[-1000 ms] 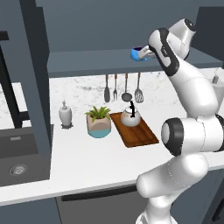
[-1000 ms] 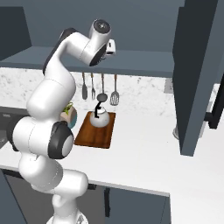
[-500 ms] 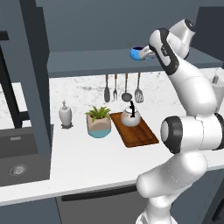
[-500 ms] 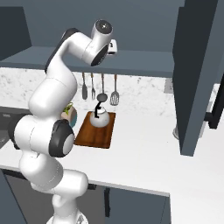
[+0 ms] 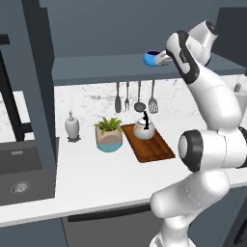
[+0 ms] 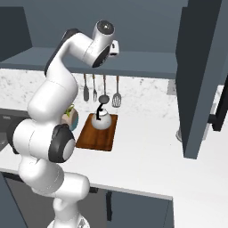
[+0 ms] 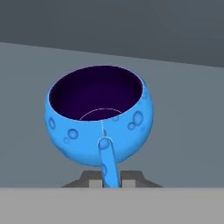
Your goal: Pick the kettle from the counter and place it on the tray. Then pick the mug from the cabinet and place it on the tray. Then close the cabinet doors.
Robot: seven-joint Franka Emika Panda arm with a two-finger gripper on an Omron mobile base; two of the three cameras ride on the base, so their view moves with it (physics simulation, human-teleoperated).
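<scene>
The bright blue mug [image 7: 99, 116] stands upright on the grey-blue shelf of the cabinet [image 5: 96, 67], its handle pointing at the hand. My gripper [image 7: 111, 179] is shut on that handle, with a finger tip on each side. From the left base view the mug [image 5: 152, 58] sits just left of the gripper [image 5: 162, 59]. The white kettle [image 5: 144, 128] stands on the far end of the brown tray [image 5: 153, 147] on the counter [image 5: 96, 173]. In the right base view the kettle [image 6: 101, 121] rests on the tray [image 6: 95, 140]. The cabinet doors [image 6: 198, 75] stand open.
A potted plant [image 5: 109, 137] and a white dispenser [image 5: 72, 126] stand left of the tray. Utensils [image 5: 135, 96] hang on the wall behind it. The dark sink [image 5: 19, 178] lies at the far left. The left door [image 5: 41, 87] juts out over the counter.
The fingers have closed from wide open onto the mug's handle. The arm has hardly moved, and the mug still stands on the shelf.
</scene>
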